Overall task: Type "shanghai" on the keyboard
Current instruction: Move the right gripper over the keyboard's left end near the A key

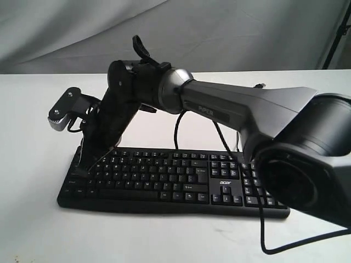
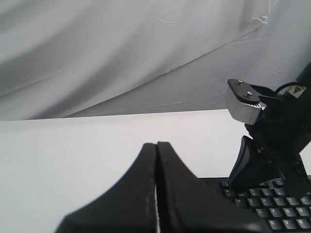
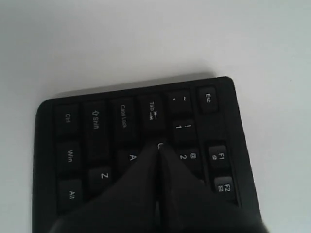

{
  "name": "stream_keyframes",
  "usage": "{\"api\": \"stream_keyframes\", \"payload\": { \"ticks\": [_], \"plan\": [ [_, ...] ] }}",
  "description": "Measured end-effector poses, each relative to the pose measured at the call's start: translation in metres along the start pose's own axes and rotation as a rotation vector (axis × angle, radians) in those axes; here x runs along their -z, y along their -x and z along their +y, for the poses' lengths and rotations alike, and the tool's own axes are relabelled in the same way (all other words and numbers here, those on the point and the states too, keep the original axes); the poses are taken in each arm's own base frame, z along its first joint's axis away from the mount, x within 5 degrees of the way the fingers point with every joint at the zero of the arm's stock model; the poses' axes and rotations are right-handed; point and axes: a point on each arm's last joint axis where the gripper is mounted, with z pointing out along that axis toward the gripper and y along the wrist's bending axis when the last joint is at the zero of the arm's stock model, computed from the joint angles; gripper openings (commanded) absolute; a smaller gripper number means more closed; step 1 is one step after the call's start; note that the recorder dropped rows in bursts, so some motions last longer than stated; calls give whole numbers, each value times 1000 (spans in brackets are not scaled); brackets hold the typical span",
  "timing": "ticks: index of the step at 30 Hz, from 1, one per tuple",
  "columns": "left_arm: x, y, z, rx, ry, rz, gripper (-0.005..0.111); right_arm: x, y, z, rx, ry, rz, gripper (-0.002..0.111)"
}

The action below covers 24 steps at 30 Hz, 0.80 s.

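The black keyboard [image 1: 164, 181] lies on the white table, with an acer logo near its arrow keys. My right arm reaches across from the right to the keyboard's left end. In the right wrist view the right gripper [image 3: 158, 145] is shut and empty. Its tips are over the key between Tab, A and 2, whose legend is mostly covered; contact cannot be judged. The keyboard [image 3: 97, 121] shows Ctrl, Shift, Caps Lock and Esc there. My left gripper [image 2: 156, 144] is shut and empty, well above the table beside the keyboard [image 2: 272, 208], and hidden in the exterior view.
A thin black cable [image 1: 178, 129] loops up behind the keyboard. Another cable [image 1: 262, 230] trails over its right end onto the table. The right arm's silver wrist camera [image 1: 60, 112] juts out to the left. A grey cloth backdrop [image 1: 219, 27] hangs behind the table.
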Motion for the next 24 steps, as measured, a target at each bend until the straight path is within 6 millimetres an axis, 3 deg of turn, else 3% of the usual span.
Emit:
{"api": "stream_keyframes", "payload": {
  "ticks": [24],
  "plan": [
    [0, 0, 0, 0, 0, 0, 0, -12, -10, 12, 18, 53, 80, 0]
  ]
}}
